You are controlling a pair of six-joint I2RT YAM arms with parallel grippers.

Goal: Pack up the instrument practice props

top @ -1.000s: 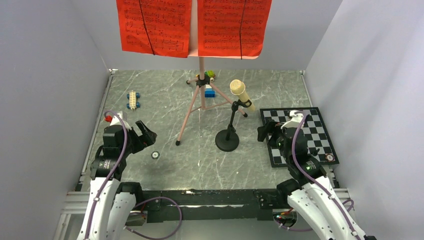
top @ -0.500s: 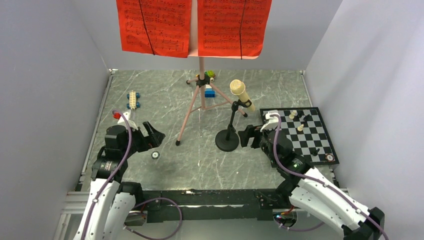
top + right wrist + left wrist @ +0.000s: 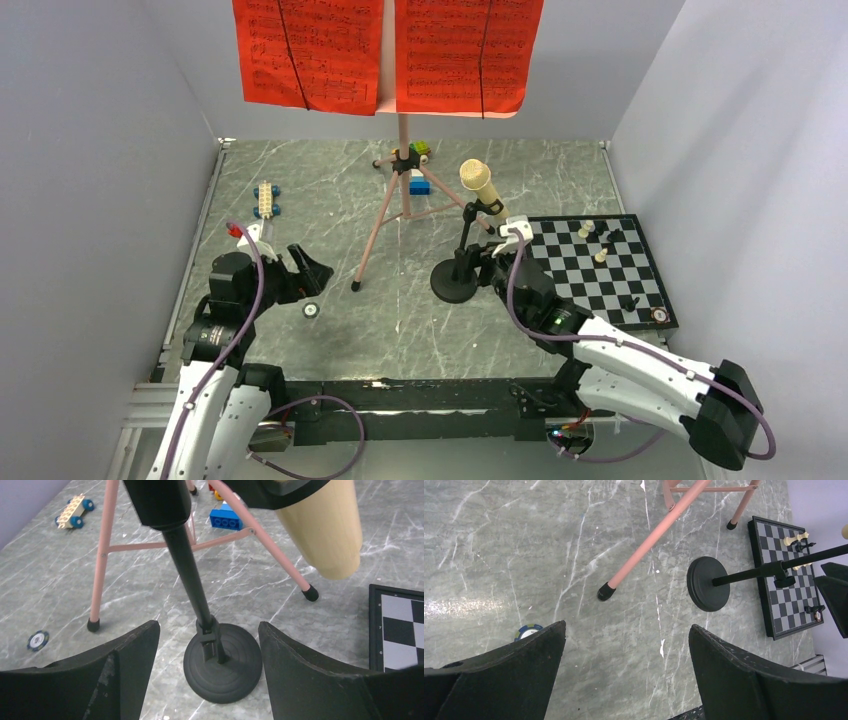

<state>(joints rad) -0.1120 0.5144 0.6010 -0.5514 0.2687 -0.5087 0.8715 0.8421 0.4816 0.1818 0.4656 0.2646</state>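
The pink tripod music stand (image 3: 378, 225) stands mid-table, with two red sheet-music pages (image 3: 308, 55) on its desk at the top. The beige microphone (image 3: 480, 183) sits clipped in the black round-base mic stand (image 3: 454, 283), just right of the tripod. My right gripper (image 3: 487, 268) is open right beside that stand. In the right wrist view its fingers (image 3: 208, 625) straddle the lower pole above the base (image 3: 225, 667) without touching it, and the microphone (image 3: 325, 530) hangs overhead. My left gripper (image 3: 627, 627) is open and empty over bare table, short of the tripod leg (image 3: 649, 545).
A chessboard (image 3: 600, 270) with a few pieces lies at the right. A small round chip (image 3: 311, 310) lies by my left gripper. A toy block car (image 3: 266, 200) sits at the back left, and blue blocks (image 3: 419, 183) lie under the tripod. Grey walls enclose three sides.
My right arm swung left off the chessboard to the mic stand, its jaws narrowing a little. My left gripper edged forward and right towards the chip.
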